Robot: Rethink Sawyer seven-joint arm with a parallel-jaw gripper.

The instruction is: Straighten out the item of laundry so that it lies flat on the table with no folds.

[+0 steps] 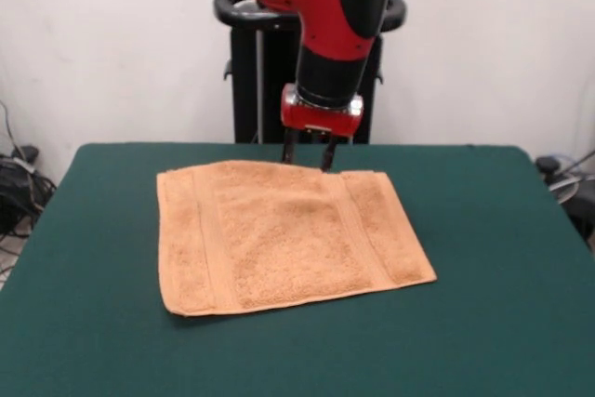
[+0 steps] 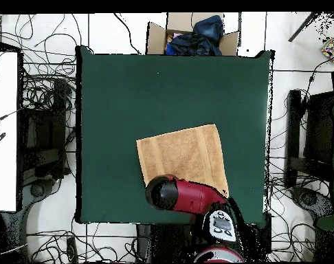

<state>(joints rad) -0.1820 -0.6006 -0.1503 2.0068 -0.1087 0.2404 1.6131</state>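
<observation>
Lying spread open on the table (image 1: 483, 323), the item of laundry (image 1: 279, 234), peach terry cloth, sits a little toward the pedestal side of the green top and slightly skewed to the table's edges. Looks flat across its whole face, with two woven bands running near opposite edges and no fold showing from the front. Seen from overhead as a tilted, roughly square patch, its robot-side edge partly covered by the red arm (image 2: 187, 194). Hanging just above the far edge of the cloth, the gripper (image 1: 310, 152) points straight down, two dark fingers held wide apart with nothing between them; possibly brushing the towel's edge with the tips, though contact cannot be settled from this angle. Beyond the table's far edge overhead, a cardboard box (image 2: 156, 36) holding dark blue clothing.
</observation>
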